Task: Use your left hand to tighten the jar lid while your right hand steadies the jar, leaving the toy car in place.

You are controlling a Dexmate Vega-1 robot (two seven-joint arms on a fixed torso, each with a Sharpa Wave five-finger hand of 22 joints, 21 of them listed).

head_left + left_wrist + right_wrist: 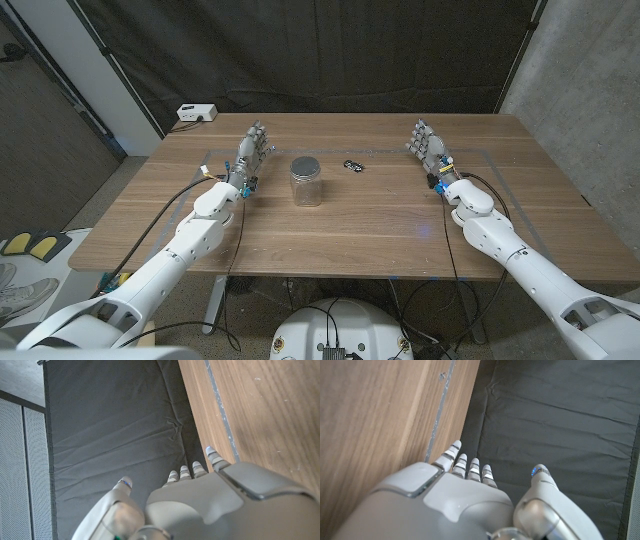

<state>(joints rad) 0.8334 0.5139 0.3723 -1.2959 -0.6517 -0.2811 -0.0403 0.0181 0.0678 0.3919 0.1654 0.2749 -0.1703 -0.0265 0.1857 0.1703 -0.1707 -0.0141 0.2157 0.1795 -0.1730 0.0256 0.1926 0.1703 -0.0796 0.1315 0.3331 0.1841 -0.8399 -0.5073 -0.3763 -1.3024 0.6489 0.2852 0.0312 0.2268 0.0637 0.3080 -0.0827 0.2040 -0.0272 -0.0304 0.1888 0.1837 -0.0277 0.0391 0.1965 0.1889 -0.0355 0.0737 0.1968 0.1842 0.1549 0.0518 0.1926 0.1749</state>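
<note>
A clear glass jar with a dark grey lid [306, 181] stands upright near the middle of the wooden table [350, 230]. A small black toy car [353, 165] sits just behind and to the right of it. My left hand [250, 152] is left of the jar, a short gap away, fingers apart and holding nothing. My right hand [428, 148] is far to the right of the jar and car, also open and empty. The left wrist view shows the palm side of my left hand [210, 505] with fingers extended. In the right wrist view my right hand [445, 505] looks the same.
A white box [195, 113] sits on the table near its far left corner. A black curtain [300, 50] hangs behind the table. Blue tape lines [480, 152] mark the tabletop near its edges.
</note>
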